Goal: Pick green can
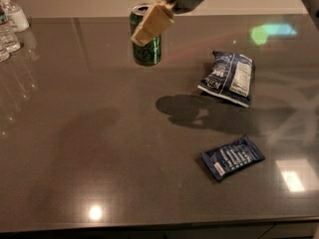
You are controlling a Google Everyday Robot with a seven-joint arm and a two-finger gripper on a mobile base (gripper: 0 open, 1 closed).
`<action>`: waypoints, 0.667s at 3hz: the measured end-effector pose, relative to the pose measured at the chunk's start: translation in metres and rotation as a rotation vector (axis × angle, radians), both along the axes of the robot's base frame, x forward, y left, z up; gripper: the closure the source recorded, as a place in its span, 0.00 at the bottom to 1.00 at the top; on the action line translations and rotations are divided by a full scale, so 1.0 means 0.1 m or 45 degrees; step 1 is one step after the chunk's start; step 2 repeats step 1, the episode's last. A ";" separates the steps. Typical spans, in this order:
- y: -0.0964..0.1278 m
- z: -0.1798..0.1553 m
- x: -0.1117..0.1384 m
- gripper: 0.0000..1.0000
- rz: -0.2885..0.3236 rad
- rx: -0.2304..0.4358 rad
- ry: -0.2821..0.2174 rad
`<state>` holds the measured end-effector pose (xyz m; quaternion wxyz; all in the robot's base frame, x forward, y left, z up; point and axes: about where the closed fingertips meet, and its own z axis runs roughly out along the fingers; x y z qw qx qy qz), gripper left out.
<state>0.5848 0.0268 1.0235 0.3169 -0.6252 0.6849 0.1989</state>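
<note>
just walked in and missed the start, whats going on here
The robot arm's gripper is shut on the green can, with one tan finger across the can's side. It holds the can upright above the dark table; the shadow of the arm and can falls well off to the right, so the can looks clear of the surface. Two blue snack bags, a larger one and a smaller one, lie untouched on the right. Water bottles stand at the far left edge.

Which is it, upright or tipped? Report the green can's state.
Upright: the green can sits silver top up in the gripper, clear of the table, its shadow lying apart.
</note>
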 end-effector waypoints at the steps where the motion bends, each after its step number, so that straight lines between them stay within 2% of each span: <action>1: 0.00 0.01 0.00 1.00 0.001 0.001 -0.002; 2: 0.00 0.01 0.00 1.00 0.001 0.001 -0.002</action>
